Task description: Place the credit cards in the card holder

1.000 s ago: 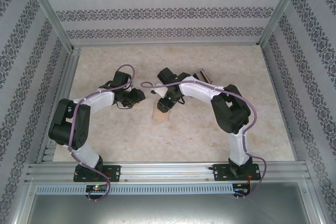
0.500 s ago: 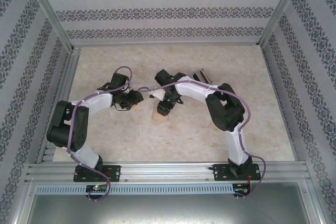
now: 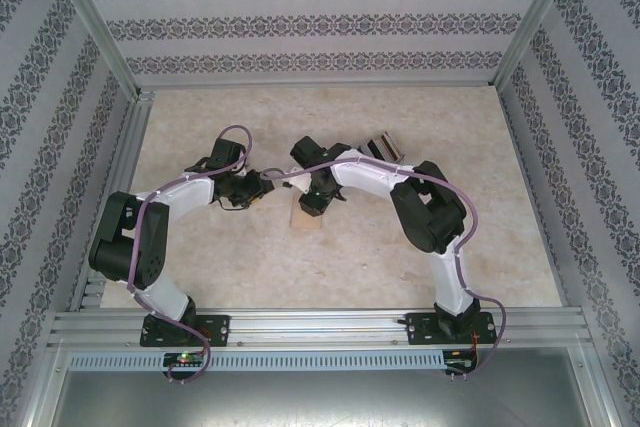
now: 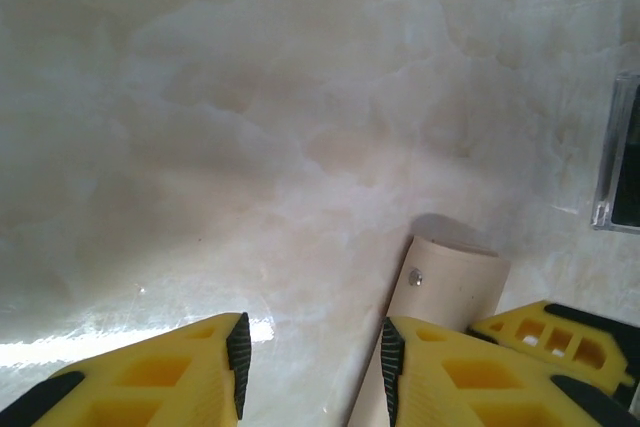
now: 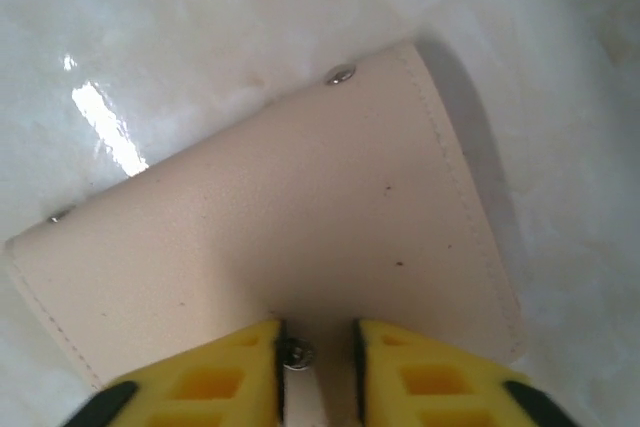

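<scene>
Two white-and-black arms (image 3: pixel 375 175) bend elbows-out and reach inward toward each other, wrists nearly meeting. The left yellow-fingered claw (image 3: pixel 262 187) (image 4: pixel 315 347) hangs low, its fingers spread well apart. The right yellow-fingered claw (image 3: pixel 312 203) (image 5: pixel 315 342) points steeply down, fingers pinched nearly together on the beige leather card holder (image 5: pixel 260 237).

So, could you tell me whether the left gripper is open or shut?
Open: the left gripper has its fingers apart above the table, nothing held between them; the card holder lies by one finger.
</scene>
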